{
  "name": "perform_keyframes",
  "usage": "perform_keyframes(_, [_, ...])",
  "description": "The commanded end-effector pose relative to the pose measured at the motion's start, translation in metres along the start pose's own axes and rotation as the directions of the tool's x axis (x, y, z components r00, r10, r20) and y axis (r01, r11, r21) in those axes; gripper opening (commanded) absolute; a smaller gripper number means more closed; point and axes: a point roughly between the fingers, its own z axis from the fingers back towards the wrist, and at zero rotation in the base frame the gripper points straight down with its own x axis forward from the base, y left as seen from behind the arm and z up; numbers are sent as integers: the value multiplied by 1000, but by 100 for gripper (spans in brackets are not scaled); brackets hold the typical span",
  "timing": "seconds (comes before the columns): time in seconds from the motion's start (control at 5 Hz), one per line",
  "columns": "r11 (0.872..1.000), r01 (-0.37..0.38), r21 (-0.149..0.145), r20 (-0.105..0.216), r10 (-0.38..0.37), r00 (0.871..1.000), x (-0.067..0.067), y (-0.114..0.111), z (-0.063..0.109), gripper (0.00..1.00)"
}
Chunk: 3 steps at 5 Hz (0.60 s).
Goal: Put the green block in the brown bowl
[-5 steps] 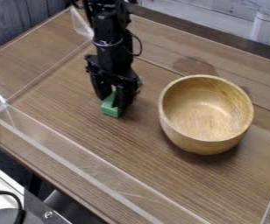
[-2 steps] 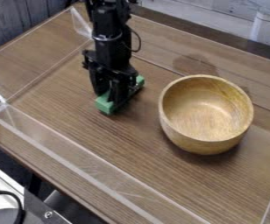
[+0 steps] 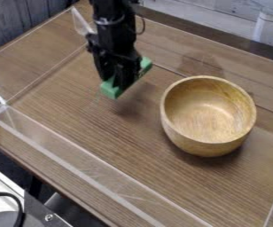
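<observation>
A small bright green block (image 3: 116, 86) hangs clear of the wooden table, clamped between the black fingers of my gripper (image 3: 119, 78), which points straight down. Only the block's lower end and a sliver at its upper right show; the fingers cover the rest. To the right stands the brown bowl (image 3: 209, 113), round, deep, light wood with visible grain, and nothing lies inside it. The gripper and block are left of the bowl's rim, apart from it.
The wooden table (image 3: 115, 151) lies inside a low transparent wall (image 3: 56, 151) that runs along the front and left. A darker round stain (image 3: 196, 64) marks the wood behind the bowl.
The gripper has risen with the green block, which sat on the table a second ago and now hangs above it. The bowl has not moved.
</observation>
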Motion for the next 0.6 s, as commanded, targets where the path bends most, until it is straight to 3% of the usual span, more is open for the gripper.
perform_keyframes(0.0, [999,31,11,130,-33,991,13,-5,32,0])
perform_keyframes(0.2, [997,75,-15,149,-72,986,11,-16,22,100])
perform_keyframes(0.4, [997,82,-16,148,-79,986,15,-12,16,100])
